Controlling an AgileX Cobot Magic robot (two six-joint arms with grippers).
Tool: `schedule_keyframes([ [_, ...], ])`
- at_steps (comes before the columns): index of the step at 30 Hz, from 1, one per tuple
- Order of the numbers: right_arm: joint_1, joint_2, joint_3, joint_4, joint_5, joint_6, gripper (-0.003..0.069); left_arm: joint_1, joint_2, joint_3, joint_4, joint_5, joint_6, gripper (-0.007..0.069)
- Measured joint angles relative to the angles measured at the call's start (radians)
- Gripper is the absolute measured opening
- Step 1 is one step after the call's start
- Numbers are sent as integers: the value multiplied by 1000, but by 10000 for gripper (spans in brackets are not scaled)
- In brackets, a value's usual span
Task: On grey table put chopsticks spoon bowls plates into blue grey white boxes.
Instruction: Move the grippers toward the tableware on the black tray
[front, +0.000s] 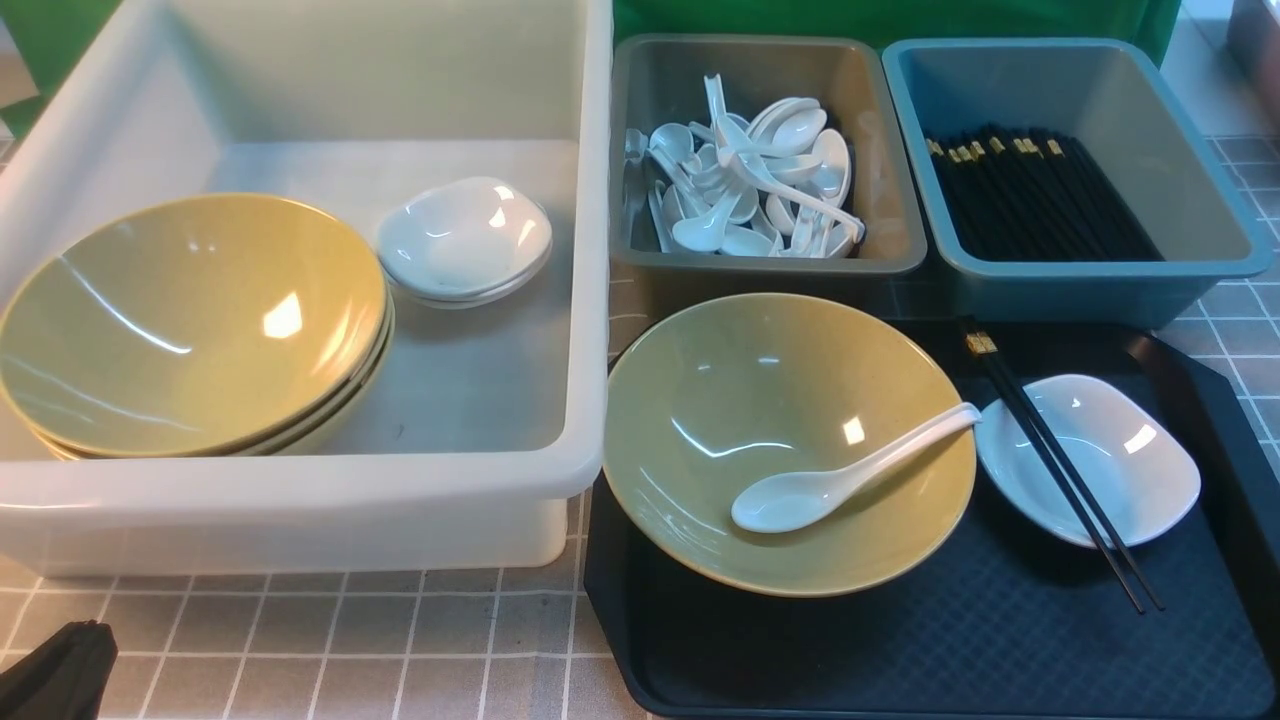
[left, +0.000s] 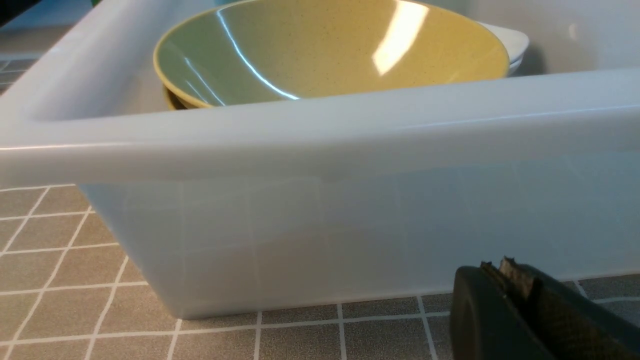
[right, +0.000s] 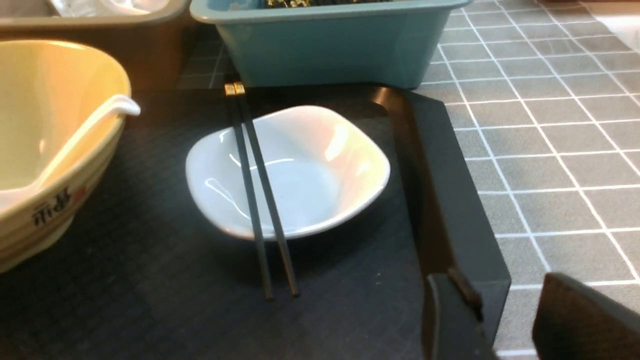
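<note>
On the dark tray (front: 900, 650) stands a yellow bowl (front: 760, 400) with a white spoon (front: 830, 480) lying in it. Beside it, black chopsticks (front: 1050, 455) rest across a small white plate (front: 1130, 450). The white box (front: 300, 490) holds stacked bowls (front: 180, 320) and plates (front: 465, 235). Spoons fill the grey box (front: 650, 90), chopsticks the blue box (front: 1180, 120). My left gripper (left: 495, 267) is shut and empty, held above the grey table (front: 300, 640) in front of the white box. My right gripper (right: 505, 295) is open and empty at the tray's near right corner, short of the plate (right: 310, 170) and chopsticks (right: 255, 190).
The tray's raised rim (right: 450, 210) runs between my right gripper and the plate. The white box's tall front wall (left: 350, 240) stands close before my left gripper. Bare gridded table (right: 560, 150) lies right of the tray.
</note>
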Motion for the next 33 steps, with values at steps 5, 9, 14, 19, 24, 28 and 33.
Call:
schedule_keyframes([
  [5, 0, 0, 4, 0, -33, 92, 237, 0, 0, 0, -94, 0, -8, -8],
  [9, 0, 0, 9, -1, -62, 239, 237, 0, 0, 0, -318, 0, -75, -8],
  [14, 0, 0, 13, 0, -93, 442, 237, 0, 0, 0, -813, -2, -224, -8],
  [19, 0, 0, 14, 0, -97, 472, 237, -2, 0, 0, -964, -12, -230, -8],
  [24, 0, 0, 16, 0, -117, 480, 237, -3, 0, 0, -999, 15, -221, -8],
  [28, 0, 0, 17, 2, -182, 514, 237, -5, 0, -10, -999, 73, -121, -8],
  [33, 0, 0, 17, 3, -257, 541, 237, -6, 0, -163, -972, 95, 213, -8],
])
